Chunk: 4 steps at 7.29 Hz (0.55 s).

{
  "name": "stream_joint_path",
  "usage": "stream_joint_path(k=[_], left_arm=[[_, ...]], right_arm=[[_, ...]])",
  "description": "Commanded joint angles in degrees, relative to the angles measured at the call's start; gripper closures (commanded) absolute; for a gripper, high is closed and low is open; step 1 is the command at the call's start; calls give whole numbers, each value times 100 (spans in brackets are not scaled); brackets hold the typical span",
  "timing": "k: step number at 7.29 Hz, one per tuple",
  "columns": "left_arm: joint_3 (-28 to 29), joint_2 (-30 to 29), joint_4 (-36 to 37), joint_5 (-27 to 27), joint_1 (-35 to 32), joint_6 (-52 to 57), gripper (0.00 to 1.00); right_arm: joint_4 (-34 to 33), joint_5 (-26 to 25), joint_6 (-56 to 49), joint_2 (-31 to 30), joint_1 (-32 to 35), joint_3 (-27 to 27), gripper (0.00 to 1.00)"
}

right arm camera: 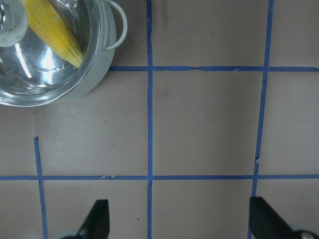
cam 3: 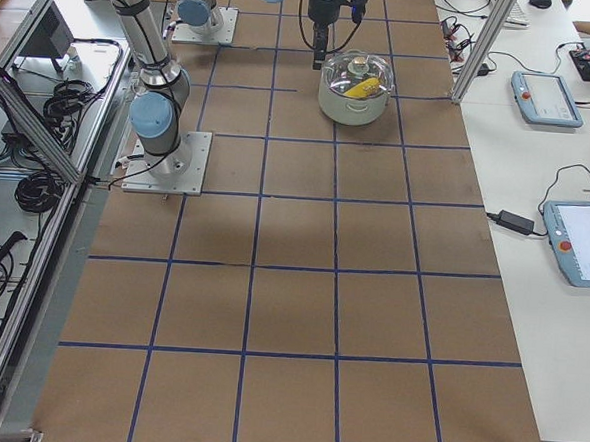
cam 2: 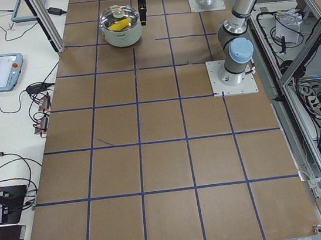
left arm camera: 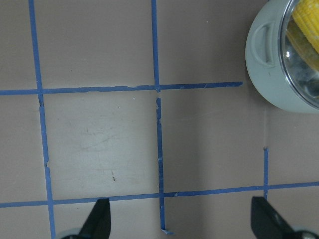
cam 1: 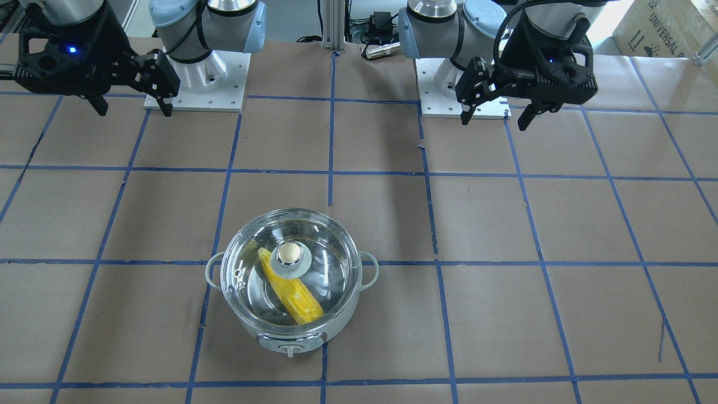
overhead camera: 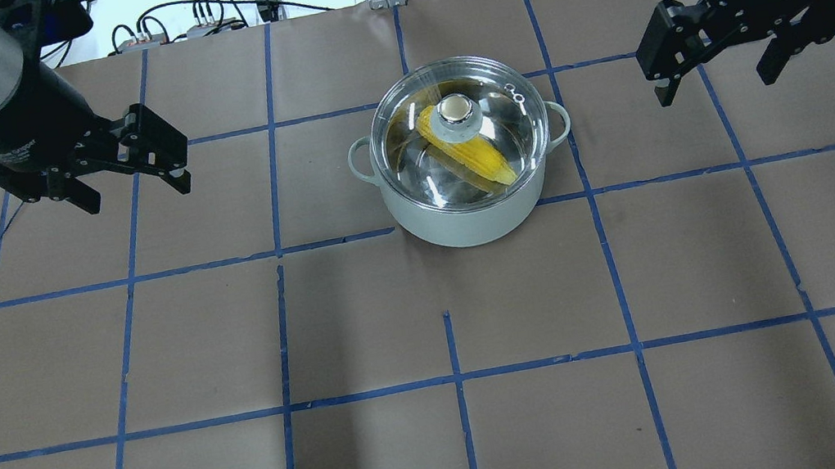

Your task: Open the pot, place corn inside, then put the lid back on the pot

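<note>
The pale-green pot (overhead camera: 464, 215) stands on the table with the clear glass lid (overhead camera: 510, 134) resting on it, beige knob (overhead camera: 455, 109) up. The yellow corn (overhead camera: 485, 162) lies inside under the lid; it also shows in the front view (cam 1: 297, 300). My left gripper (overhead camera: 134, 190) is open and empty, raised well to the pot's left. My right gripper (overhead camera: 717, 82) is open and empty, raised well to the pot's right. The left wrist view shows the pot's edge (left arm camera: 264, 74); the right wrist view shows the pot's wall (right arm camera: 99, 74) and the corn (right arm camera: 55, 35).
Brown paper with blue tape grid (overhead camera: 455, 378) covers the table. The arm bases (cam 1: 196, 84) stand at the robot's side. Cables and a power brick (overhead camera: 210, 9) lie past the far edge. Tablets (cam 3: 548, 96) sit on the side bench.
</note>
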Motion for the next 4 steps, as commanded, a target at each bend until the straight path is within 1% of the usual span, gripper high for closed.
stream_joint_path(k=[1,4], left_arm=[[-1,0,0,-19,0,7,0],[-1,-8,0,-19,0,7,0]], right_arm=[[-189,-47,-4,28,-8,-8,0],[-364,23,5,186,1,-17,0]])
